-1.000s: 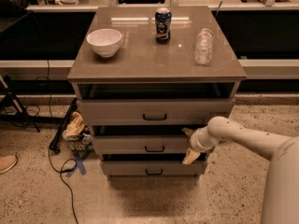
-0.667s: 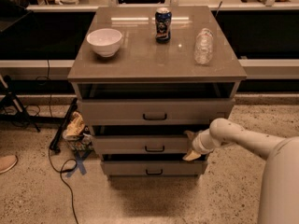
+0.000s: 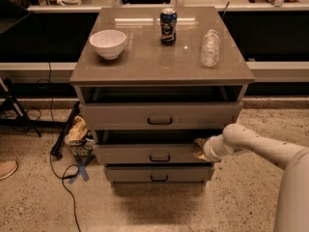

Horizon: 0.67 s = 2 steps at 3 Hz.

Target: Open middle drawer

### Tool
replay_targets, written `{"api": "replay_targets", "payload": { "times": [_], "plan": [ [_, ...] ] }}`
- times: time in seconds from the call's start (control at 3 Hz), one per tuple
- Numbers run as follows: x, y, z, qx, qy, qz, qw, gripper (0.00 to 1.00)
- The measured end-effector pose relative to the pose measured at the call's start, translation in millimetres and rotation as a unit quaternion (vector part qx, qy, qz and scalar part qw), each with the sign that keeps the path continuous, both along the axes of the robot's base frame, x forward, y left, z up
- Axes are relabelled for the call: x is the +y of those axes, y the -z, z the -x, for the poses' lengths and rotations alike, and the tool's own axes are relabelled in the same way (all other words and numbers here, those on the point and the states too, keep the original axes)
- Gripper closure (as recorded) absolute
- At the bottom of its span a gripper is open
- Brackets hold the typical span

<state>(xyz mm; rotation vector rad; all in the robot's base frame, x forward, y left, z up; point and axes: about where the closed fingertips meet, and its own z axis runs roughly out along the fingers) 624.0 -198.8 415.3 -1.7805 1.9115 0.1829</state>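
A pale robot arm point(image 3: 251, 146) reaches in from the 4 o'clock corner, its rounded forearm sloping up and leftward to the grey-taupe cabinet point(image 3: 145, 66). The gripper point(image 3: 199, 149) sits at the right end of the middle drawer point(image 3: 130, 154), at 3 o'clock from the drawer's small black handle point(image 3: 160, 158) and against the top edge of the front. It seems to hold the drawer, not merely rest there. The middle drawer, second of three, is a wide, shallow, plain front. It stands a little forward of the bottom drawer point(image 3: 130, 174), with a dark gap showing above its top edge. At 12 o'clock from it, the taller top drawer point(image 3: 120, 116) also juts out beneath the cabinet top. On that top stand a white bowl point(image 3: 108, 43) at 9 o'clock, a dark drink can point(image 3: 168, 26) at 12 o'clock and a clear plastic bottle point(image 3: 210, 48) at 3 o'clock.
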Motion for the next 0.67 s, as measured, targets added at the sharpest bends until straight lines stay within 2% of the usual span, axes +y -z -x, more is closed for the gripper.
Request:
{"api": "replay_targets", "payload": {
  "times": [0.33,0.67],
  "plan": [
    [0.0,-4.9,0.0,0.000,0.000,0.000,1.0000,1.00],
    [0.0,-7.3,0.0,0.000,0.000,0.000,1.0000,0.84]
  ]
}}
